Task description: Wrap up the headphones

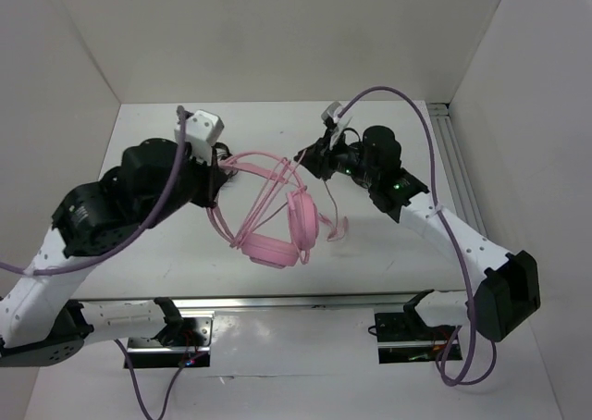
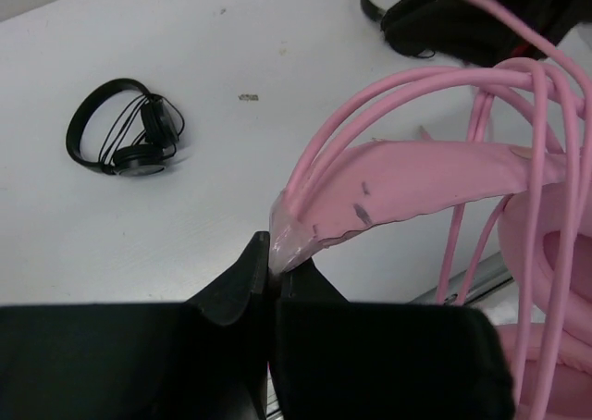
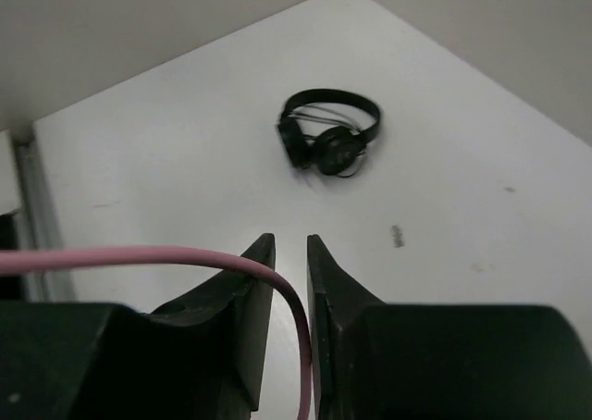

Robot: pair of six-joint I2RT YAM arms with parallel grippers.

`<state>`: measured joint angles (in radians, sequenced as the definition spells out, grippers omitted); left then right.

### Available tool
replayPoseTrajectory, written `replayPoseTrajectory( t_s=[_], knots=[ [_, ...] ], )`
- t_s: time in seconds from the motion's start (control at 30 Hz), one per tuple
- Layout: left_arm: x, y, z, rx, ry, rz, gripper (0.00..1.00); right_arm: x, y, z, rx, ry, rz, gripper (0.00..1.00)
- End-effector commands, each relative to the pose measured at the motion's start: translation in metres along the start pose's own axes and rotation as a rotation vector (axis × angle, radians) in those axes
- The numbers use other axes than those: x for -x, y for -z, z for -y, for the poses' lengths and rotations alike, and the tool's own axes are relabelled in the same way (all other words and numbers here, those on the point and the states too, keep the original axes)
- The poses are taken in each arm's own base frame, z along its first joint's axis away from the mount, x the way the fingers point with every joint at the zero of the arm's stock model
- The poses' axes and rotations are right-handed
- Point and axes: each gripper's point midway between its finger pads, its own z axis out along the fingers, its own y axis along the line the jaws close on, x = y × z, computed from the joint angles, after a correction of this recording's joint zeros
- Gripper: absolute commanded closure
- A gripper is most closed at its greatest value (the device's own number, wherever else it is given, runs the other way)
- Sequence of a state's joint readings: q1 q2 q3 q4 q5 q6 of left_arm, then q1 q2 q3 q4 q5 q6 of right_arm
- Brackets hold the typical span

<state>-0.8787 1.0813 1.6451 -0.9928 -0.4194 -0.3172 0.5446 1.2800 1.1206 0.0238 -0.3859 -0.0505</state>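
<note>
The pink headphones (image 1: 277, 244) hang above the table centre, earcups low and thin headband wires up. My left gripper (image 1: 220, 167) is shut on one end of the pink headband (image 2: 425, 175); in the left wrist view the jaws (image 2: 273, 253) pinch its tip. Several loops of pink cable (image 2: 546, 161) run over the headband. My right gripper (image 1: 308, 157) is just right of the headband top. In the right wrist view its jaws (image 3: 289, 240) stand narrowly apart, and the cable (image 3: 139, 256) curves over the left finger and runs down the gap, which is wider than the cable. A loose cable end (image 1: 333, 224) hangs down.
A small black headphone set (image 2: 125, 133) lies on the white table, also in the right wrist view (image 3: 328, 131). White walls close the back and sides. A metal rail (image 1: 455, 156) runs along the right edge. The table's front edge (image 1: 277, 300) is near the arm bases.
</note>
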Motion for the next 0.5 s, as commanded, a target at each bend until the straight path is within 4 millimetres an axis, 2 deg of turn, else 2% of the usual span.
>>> replayPoseTrajectory(
  t_s=[0.0,0.03,0.1,0.13,0.17,0.23,0.27,0.3,0.33,0.37,0.43,0.47],
  knots=[
    [0.052,0.044,0.016,-0.129,0.104,0.133,1.0,-0.003,-0.008,-0.042,0.256,-0.121,0.12,0.72],
    [0.066,0.052,0.016,-0.14,0.121,0.173,1.0,-0.015,-0.014,-0.06,0.313,-0.15,0.111,0.7],
    [0.076,0.049,0.019,-0.135,0.137,0.181,1.0,-0.023,-0.019,-0.08,0.368,-0.183,0.155,0.64],
    [0.083,0.053,0.02,-0.141,0.157,0.198,1.0,-0.036,-0.027,-0.094,0.396,-0.204,0.139,0.62],
    [0.087,0.048,0.022,-0.134,0.17,0.201,1.0,-0.034,-0.033,-0.097,0.403,-0.191,0.166,0.62],
    [0.093,0.049,0.019,-0.116,0.228,0.216,1.0,-0.049,-0.045,-0.1,0.412,-0.236,0.138,0.61],
    [0.099,0.048,0.013,-0.071,0.262,0.233,1.0,-0.067,-0.056,-0.099,0.426,-0.262,0.101,0.61],
    [0.103,0.048,0.011,-0.059,0.313,0.25,1.0,-0.066,-0.062,-0.099,0.432,-0.279,0.117,0.61],
    [0.104,0.048,0.008,-0.039,0.339,0.257,1.0,-0.075,-0.067,-0.098,0.431,-0.296,0.105,0.59],
    [0.114,0.051,0.005,-0.028,0.38,0.295,1.0,-0.095,-0.077,-0.096,0.426,-0.323,0.073,0.59],
    [0.12,0.055,-0.008,0.029,0.452,0.337,1.0,-0.104,-0.082,-0.104,0.469,-0.355,0.07,0.58],
    [0.124,0.06,-0.013,0.044,0.478,0.366,1.0,-0.12,-0.088,-0.107,0.474,-0.377,0.045,0.56]
  ],
)
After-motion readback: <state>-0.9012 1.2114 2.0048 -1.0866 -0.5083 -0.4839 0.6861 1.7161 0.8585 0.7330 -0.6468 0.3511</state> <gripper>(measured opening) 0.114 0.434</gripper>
